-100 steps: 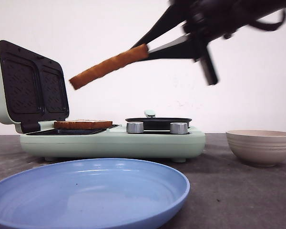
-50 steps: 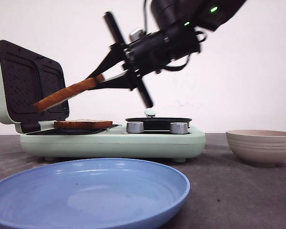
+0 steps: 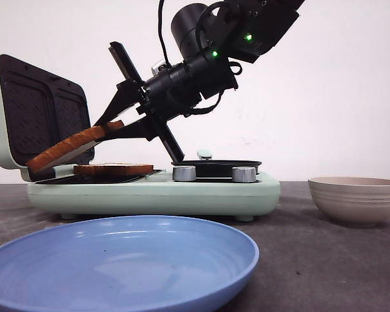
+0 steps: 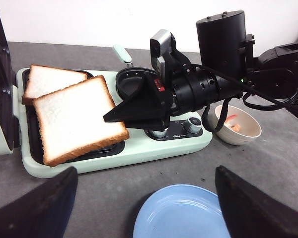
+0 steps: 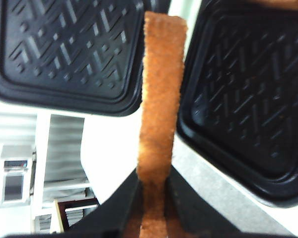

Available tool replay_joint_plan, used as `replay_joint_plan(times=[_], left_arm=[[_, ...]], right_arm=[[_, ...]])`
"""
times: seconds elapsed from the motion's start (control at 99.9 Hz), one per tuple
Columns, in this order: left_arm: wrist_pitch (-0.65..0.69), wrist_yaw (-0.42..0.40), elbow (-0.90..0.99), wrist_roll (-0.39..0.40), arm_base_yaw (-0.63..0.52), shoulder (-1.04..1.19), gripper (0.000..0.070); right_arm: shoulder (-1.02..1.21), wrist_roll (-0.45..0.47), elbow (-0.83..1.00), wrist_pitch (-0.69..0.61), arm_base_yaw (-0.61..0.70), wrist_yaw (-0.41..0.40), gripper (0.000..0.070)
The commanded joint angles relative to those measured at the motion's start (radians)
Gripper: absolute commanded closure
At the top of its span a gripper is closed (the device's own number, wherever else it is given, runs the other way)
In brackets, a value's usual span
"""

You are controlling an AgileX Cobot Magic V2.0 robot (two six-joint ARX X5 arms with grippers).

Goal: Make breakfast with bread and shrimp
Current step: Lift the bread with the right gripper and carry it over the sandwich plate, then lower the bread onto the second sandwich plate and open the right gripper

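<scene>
One bread slice (image 3: 114, 169) lies on the maker (image 3: 153, 192) at frame left, while the right gripper (image 3: 117, 123) clamps the second slice (image 3: 68, 146), tilted above; next, lowering and release.

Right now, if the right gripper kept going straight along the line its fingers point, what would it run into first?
Probably the sandwich maker's left side: the right gripper aims down-left, so its held bread slice would likely touch the left end of the grill plate or the open lid first. Depth is unclear.
</scene>
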Motion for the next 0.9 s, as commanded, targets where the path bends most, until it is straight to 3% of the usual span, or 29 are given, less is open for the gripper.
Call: replay_joint_plan(times=[0.0,0.8,0.84,0.89], left_arm=[[0.011,-0.005,0.002,0.005,0.000,0.001,0.0230],[0.027,-0.005,0.002,0.005,0.000,0.001,0.0231],[0.027,-0.005,0.002,0.005,0.000,0.001,0.0231],[0.027,-0.005,0.002,0.005,0.000,0.001,0.0231]], right_arm=[[0.025,0.010,0.029,-0.007,0.010,0.016,0.0700],[0.056,0.004,0.029,-0.009,0.027,0.138,0.0699],[0.056,-0.010,0.029,-0.008,0.027,0.145,0.0654],[0.056,-0.021,0.029,-0.008,0.028,0.152,0.0538]])
